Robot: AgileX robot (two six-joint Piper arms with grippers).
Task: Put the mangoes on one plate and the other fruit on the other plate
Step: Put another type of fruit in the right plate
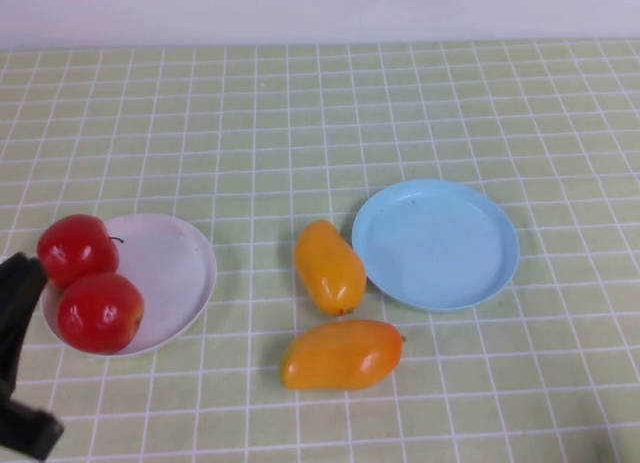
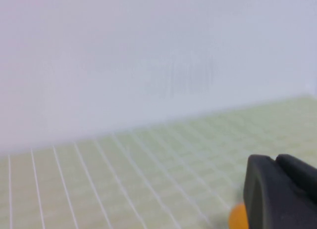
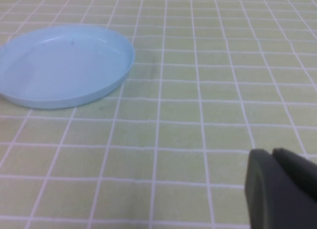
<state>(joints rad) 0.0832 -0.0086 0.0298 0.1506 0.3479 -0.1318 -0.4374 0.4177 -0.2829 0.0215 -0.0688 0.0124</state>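
Two red apples (image 1: 78, 249) (image 1: 100, 312) lie on the white plate (image 1: 175, 268) at the left. Two orange mangoes rest on the cloth in the middle, one (image 1: 329, 267) just left of the blue plate and one (image 1: 341, 355) nearer me. The light blue plate (image 1: 435, 244) holds nothing, and it also shows in the right wrist view (image 3: 64, 66). My left gripper (image 1: 22, 283) is at the near left beside the white plate, shut and holding nothing (image 2: 277, 162). A bit of mango (image 2: 237, 216) peeks past it. My right gripper (image 3: 272, 155) is shut over bare cloth right of the blue plate.
A green checked tablecloth (image 1: 300, 123) covers the whole table up to the white wall (image 1: 320, 8) at the back. The right gripper does not show in the high view.
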